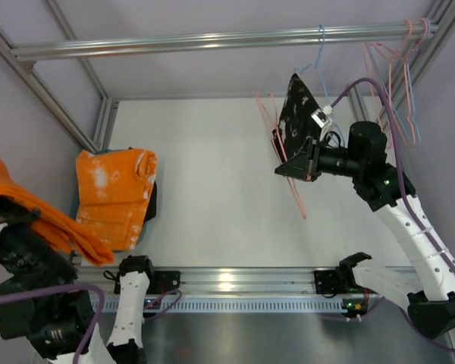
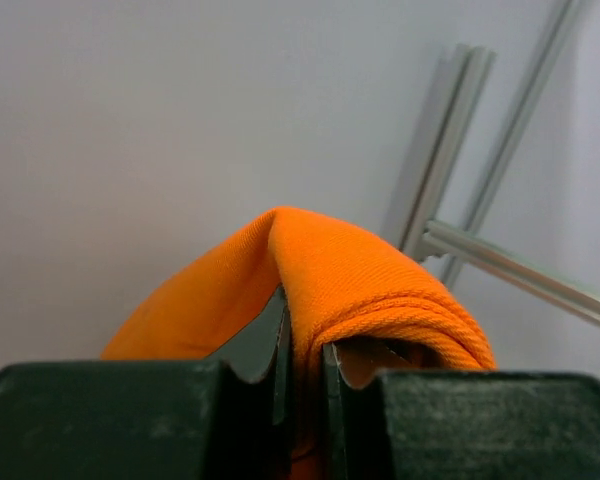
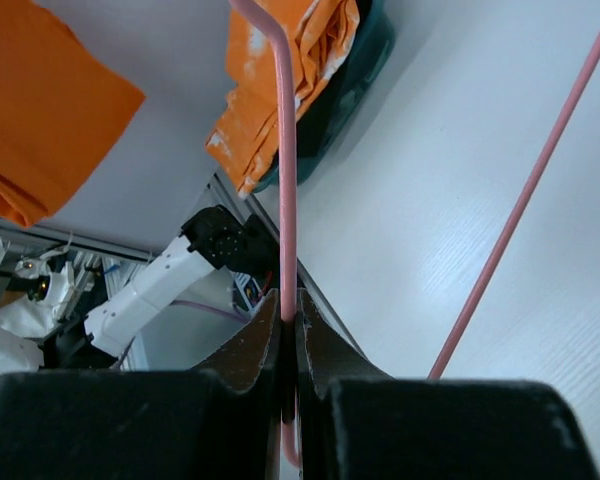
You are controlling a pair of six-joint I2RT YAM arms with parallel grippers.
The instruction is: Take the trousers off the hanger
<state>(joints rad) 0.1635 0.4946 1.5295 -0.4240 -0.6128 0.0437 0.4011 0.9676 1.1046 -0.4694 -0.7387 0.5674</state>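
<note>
My left jaws are pressed together on the trousers (image 2: 365, 275), pinching a rounded fold of the bright orange cloth. In the left wrist view the fold rises between the two fingers and spills over the right-hand one, hiding its tip. From above, the trousers (image 1: 42, 216) drape across my left arm at the far left of the scene, one end sloping down toward the near edge of the bench (image 1: 212, 182). They lie just beside the orange cloth with whitish patches (image 1: 114, 193), which rests on the bench.

My right jaws are shut on the hanger (image 3: 286, 160). Its thin pink wire runs straight up from between the two fingers, and a second leg of the same wire slants away to the right. In the top view the hanger (image 1: 298, 203) is held above the right half of the bench, next to the black speckled garment (image 1: 296, 114). That garment hangs below a light blue hanger (image 1: 321, 45) on the rail (image 1: 212, 42).

The trousers and the hanger are well apart, with no orange cloth on the pink wire.
</note>
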